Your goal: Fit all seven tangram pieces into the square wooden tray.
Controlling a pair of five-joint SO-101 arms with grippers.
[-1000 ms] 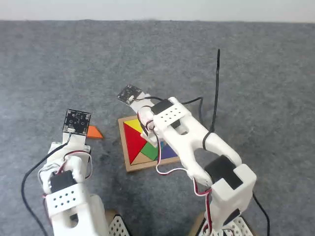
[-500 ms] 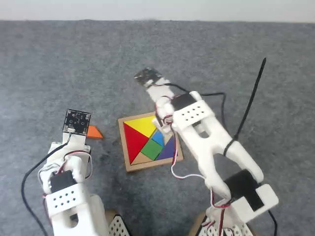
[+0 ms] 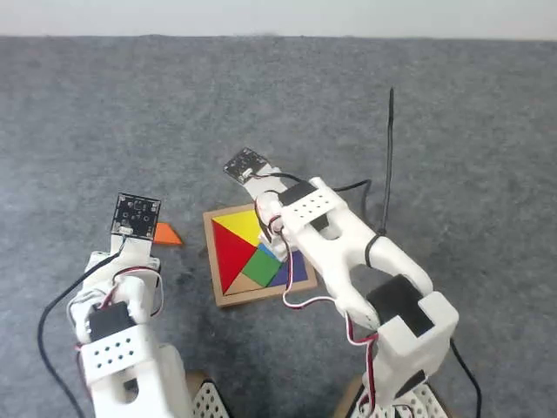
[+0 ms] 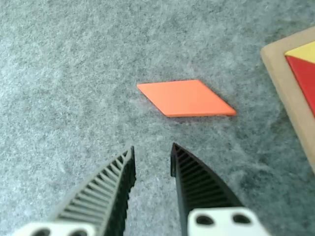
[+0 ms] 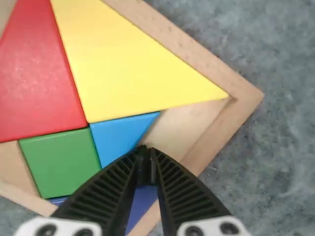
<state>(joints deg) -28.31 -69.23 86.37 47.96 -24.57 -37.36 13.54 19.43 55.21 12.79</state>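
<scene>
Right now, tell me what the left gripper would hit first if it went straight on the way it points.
Probably the orange parallelogram, dead ahead of the left gripper; it might touch the grey carpet first.

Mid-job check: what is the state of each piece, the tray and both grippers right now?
wooden tray: partly filled, one bare gap.
red triangle: seated in tray.
yellow triangle: seated in tray.
green square: seated.
blue triangle: seated.
orange parallelogram: flat on carpet, outside the tray.
left gripper: open, empty.
right gripper: shut over blue triangle.
</scene>
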